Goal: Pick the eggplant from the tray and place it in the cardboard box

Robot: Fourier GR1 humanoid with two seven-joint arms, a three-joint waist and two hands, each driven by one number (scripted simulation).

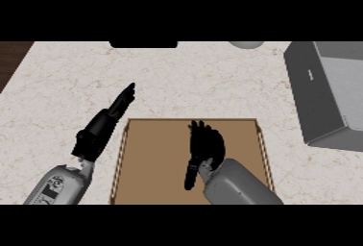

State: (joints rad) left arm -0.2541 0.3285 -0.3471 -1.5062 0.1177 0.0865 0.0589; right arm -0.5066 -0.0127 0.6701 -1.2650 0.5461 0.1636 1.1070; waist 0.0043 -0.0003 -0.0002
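My right robot hand (205,144) hovers over the brown tray (152,158), fingers curled, possibly hiding the eggplant; I cannot see it. My left robot hand (106,122) rests open. The grey box (326,91) far right awaits.

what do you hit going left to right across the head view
left hand with straight fingers over the counter → left rim of the brown tray → right hand over the tray, fingers curled downward → grey box at the right edge. The eggplant is not visible.
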